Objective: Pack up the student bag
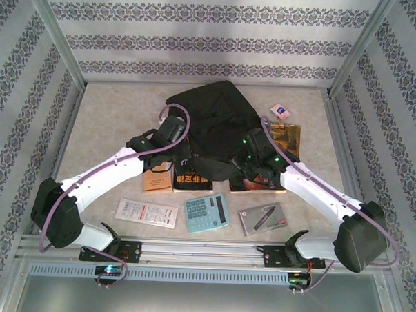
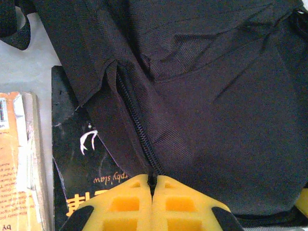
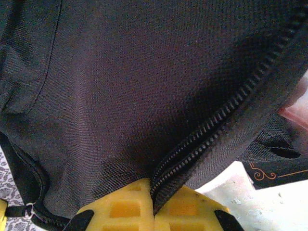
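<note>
Black fabric student bag [image 1: 217, 115], contents hidden, zipper edge [image 2: 137, 125] pinched in clenched left gripper [image 2: 152, 182] and clenched right gripper [image 3: 153, 191].

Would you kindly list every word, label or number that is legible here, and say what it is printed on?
Nothing reads reliably enough to quote.
Black book, partly under the student bag: large orange characters and small white script, unclear.
Orange book: print blurred.
Calculator: key labels too small.
White packet: red print too small.
Grey packet: print too small.
</note>
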`<state>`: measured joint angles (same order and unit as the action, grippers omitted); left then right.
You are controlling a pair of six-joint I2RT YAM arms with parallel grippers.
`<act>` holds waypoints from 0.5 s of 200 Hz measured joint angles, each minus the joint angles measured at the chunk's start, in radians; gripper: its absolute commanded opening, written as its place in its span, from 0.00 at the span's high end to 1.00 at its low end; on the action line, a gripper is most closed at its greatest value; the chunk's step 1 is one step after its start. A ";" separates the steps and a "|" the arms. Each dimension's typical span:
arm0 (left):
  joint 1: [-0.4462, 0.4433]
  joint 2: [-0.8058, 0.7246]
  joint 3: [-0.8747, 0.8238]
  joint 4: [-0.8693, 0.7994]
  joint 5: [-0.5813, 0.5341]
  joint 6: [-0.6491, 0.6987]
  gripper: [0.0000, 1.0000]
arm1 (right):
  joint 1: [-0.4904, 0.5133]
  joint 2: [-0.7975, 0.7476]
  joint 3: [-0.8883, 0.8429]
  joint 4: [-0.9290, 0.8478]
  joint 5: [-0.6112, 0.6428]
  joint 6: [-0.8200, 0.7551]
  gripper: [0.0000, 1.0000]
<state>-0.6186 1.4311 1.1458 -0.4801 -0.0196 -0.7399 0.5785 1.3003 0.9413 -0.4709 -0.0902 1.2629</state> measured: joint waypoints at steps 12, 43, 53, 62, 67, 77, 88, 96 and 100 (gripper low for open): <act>0.013 0.023 0.016 0.000 0.005 0.005 1.00 | 0.000 0.000 0.000 0.002 0.000 -0.014 1.00; 0.053 0.085 0.055 0.000 0.008 0.026 1.00 | -0.001 0.000 0.000 0.003 0.006 -0.061 1.00; 0.068 0.103 0.070 0.000 0.007 0.031 1.00 | -0.003 0.000 0.000 -0.001 0.011 -0.072 1.00; 0.084 0.119 0.080 0.001 0.004 0.035 1.00 | -0.008 0.000 0.000 -0.006 0.016 -0.084 1.00; 0.092 0.125 0.085 0.001 0.003 0.037 1.00 | -0.012 0.000 0.000 -0.009 0.019 -0.089 1.00; 0.108 0.135 0.091 0.002 0.003 0.041 1.00 | -0.019 0.000 0.000 -0.011 0.023 -0.098 1.00; 0.121 0.144 0.097 0.002 0.003 0.045 1.00 | -0.023 0.000 0.000 -0.011 0.024 -0.111 1.00; 0.129 0.151 0.102 0.002 0.003 0.046 1.00 | -0.026 -0.001 0.000 -0.011 0.023 -0.118 1.00; 0.130 0.154 0.105 0.002 0.003 0.048 1.00 | -0.027 -0.001 0.000 -0.011 0.023 -0.120 1.00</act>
<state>-0.4881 1.5848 1.2503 -0.4786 -0.0162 -0.6914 0.5514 1.2991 0.9413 -0.4824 -0.0669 1.1431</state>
